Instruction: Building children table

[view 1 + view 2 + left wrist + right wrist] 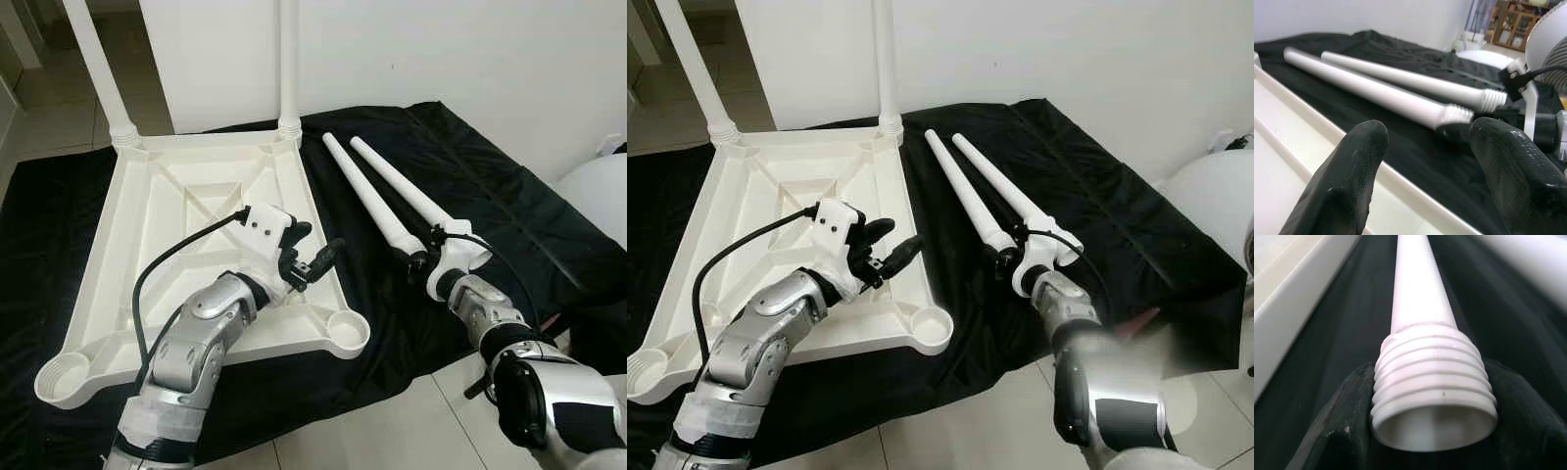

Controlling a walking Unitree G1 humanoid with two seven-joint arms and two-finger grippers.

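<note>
My right gripper [1432, 431] clamps the nearer leg's [377, 201] threaded end, at 4 o'clock of the upturned table [186, 211] | left gripper [312, 257] open over the rim | lift level (threads clean), aim for the empty socket [349, 332].

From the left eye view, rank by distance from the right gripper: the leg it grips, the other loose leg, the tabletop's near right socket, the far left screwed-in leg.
1. Gripped leg, in the right gripper.
2. Other loose leg, right beside it.
3. Near right socket, to its left.
4. Far left leg, across the tabletop.
</note>
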